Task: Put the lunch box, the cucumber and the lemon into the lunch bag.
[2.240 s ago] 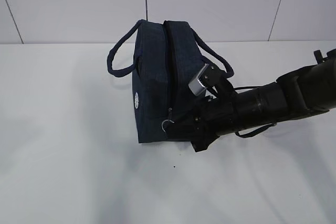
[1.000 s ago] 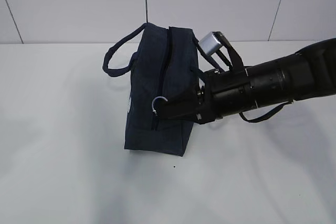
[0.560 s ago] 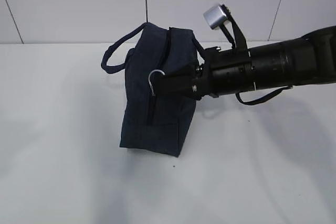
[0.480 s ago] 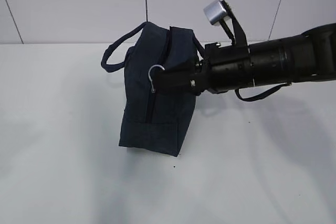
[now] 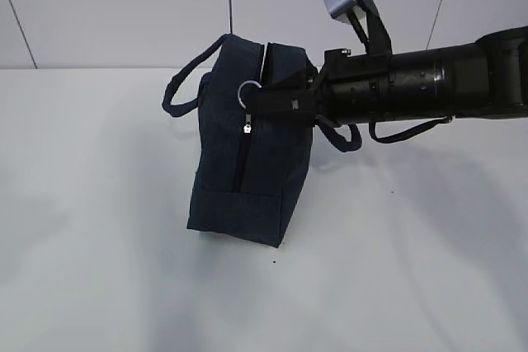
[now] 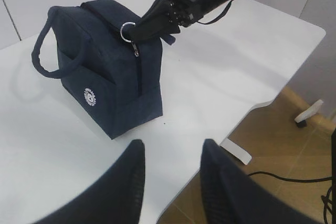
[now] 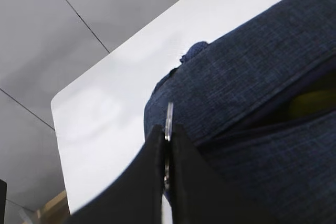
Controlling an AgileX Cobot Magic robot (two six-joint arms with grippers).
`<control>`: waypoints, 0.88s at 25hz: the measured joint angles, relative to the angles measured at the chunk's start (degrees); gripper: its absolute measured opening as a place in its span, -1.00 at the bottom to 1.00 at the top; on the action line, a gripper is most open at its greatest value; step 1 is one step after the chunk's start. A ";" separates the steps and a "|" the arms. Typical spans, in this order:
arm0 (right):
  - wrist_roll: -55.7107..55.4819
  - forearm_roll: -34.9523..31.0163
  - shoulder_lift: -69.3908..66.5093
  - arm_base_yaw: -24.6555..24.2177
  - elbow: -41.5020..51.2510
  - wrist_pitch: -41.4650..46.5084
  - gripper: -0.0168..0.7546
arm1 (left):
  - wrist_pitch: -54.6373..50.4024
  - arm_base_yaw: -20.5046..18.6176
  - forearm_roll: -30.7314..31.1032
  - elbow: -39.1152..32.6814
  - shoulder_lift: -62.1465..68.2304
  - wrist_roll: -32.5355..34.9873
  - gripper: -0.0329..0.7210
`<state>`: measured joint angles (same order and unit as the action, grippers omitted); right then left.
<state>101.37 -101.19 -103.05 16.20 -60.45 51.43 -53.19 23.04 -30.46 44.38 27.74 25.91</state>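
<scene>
The navy lunch bag (image 5: 239, 171) stands on the white table, leaning a little to the right. My right gripper (image 5: 260, 100) is shut on its metal ring pull (image 5: 248, 92) at the top of the bag's near end. The right wrist view shows the ring (image 7: 168, 119) pinched between the jaws, and a yellow patch (image 7: 310, 103), likely the lemon, inside the open zip slot. The lunch box and cucumber are hidden. My left gripper (image 6: 170, 153) is open and empty, hovering over the table's front edge, away from the bag (image 6: 110, 87).
The bag's loop handles (image 5: 183, 92) hang out to both sides. The table edge (image 6: 252, 108) shows in the left wrist view, with brown floor and a cable (image 6: 283, 174) beyond it. A white tiled wall stands behind the table.
My right gripper has risen from low on the bag's end to its top corner with the ring pull. The bag shifted left and tilted.
</scene>
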 joint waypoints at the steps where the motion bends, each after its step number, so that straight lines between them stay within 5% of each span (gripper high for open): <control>1: 0.00 -0.07 0.00 0.00 0.00 -0.04 -0.96 | 0.00 0.00 -0.13 0.00 1.27 0.00 -0.28; 7: -0.22 -0.37 0.00 0.00 0.00 -0.13 -0.96 | 4.74 0.00 -2.04 0.00 15.08 0.00 -0.28; 11: -1.11 -0.37 0.00 0.00 0.00 -0.03 -0.96 | 10.42 0.00 -9.05 0.00 28.13 5.81 -0.19; 16: -1.33 -0.37 0.00 0.00 0.00 0.16 -0.96 | 16.69 0.00 -24.29 0.11 44.06 21.33 0.19; 22: -1.33 -0.37 0.00 0.00 0.00 0.31 -0.96 | 25.25 0.00 -44.75 0.22 53.47 48.65 0.31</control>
<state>100.04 -101.56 -103.05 16.20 -60.45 51.74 -27.93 23.04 -75.21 44.61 81.21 74.56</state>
